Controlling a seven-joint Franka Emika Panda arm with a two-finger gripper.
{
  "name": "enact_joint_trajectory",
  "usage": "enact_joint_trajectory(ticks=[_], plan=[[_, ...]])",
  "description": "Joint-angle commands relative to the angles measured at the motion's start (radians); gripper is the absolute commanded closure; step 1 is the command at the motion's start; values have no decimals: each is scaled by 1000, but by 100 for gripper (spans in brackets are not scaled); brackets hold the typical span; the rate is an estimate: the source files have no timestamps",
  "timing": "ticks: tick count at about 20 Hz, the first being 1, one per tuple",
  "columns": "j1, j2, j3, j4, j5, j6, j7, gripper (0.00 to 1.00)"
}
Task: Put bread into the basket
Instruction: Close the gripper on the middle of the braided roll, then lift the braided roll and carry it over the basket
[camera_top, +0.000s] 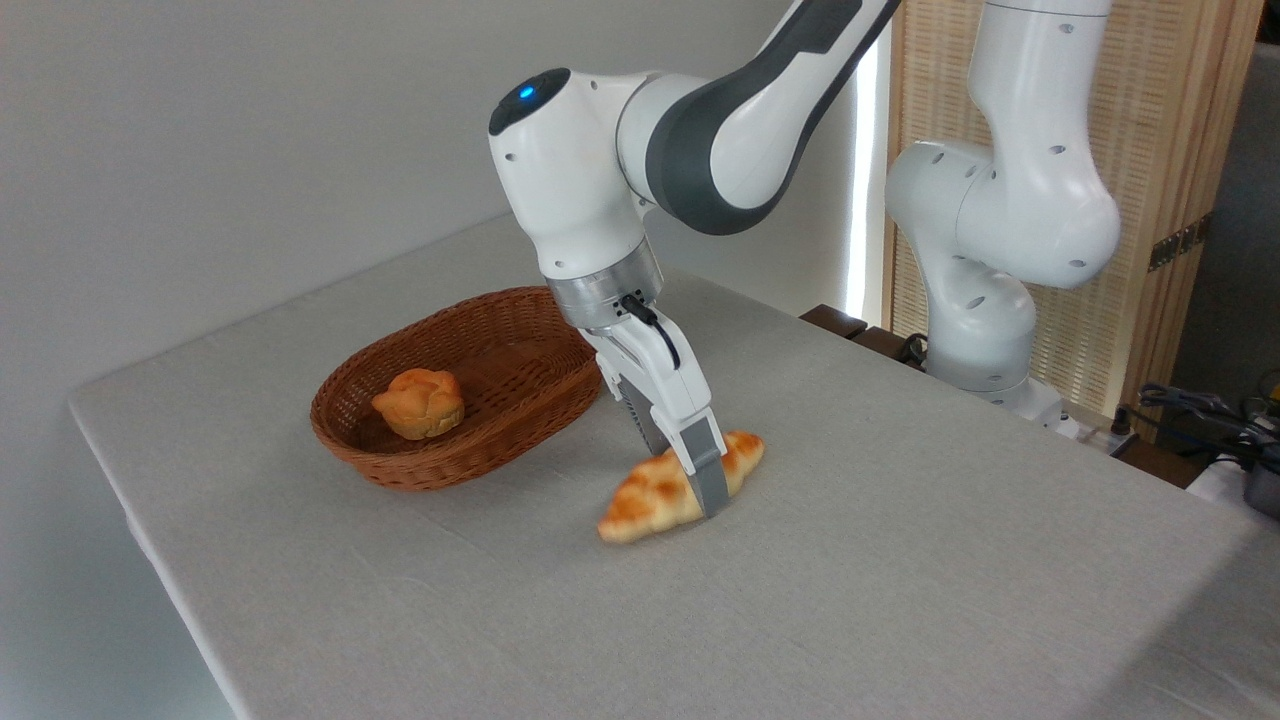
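Note:
The bread (640, 505), a braided golden loaf with pointed ends, lies on the grey tablecloth to the right of the basket (440, 468). My gripper (690, 480) is down over the loaf's right half, open. One finger (708, 478) stands in front of the loaf and the other behind it, both close against its sides. The near fingertip reaches the cloth. The oval reddish-brown wicker basket sits left of the gripper, about a hand's width from the loaf.
A small round orange bun (418, 402) lies in the basket's left half. The arm's white base (985, 330) stands at the table's far right edge. Cables and gear (1200, 410) lie beyond the right edge. The table's left edge runs diagonally at lower left.

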Motion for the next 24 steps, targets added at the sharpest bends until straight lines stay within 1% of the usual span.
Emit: enact_joint_trajectory(ticks=[1,3,7,10,13,14,15,16,17,18,20,21,23,24], plan=[[-6,13,9,-13,18,28,10,51],[-6,13,11,-13,18,28,12,51],[-6,16,11,-13,18,28,12,63],[-6,21,11,-10,20,26,12,64],[-6,15,6,28,18,-41,12,63],[-6,16,1,62,17,-79,7,63],[-6,18,-3,103,3,-118,4,63],[-6,21,-17,141,-18,-162,0,63],[3,22,-49,175,-47,-191,-11,63],[6,26,-66,215,-67,-212,-23,63],[7,30,-75,276,-77,-247,-34,62],[7,30,-97,292,-89,-265,-63,62],[20,39,-153,324,-100,-267,-135,61],[20,52,-185,338,-103,-267,-166,57]])
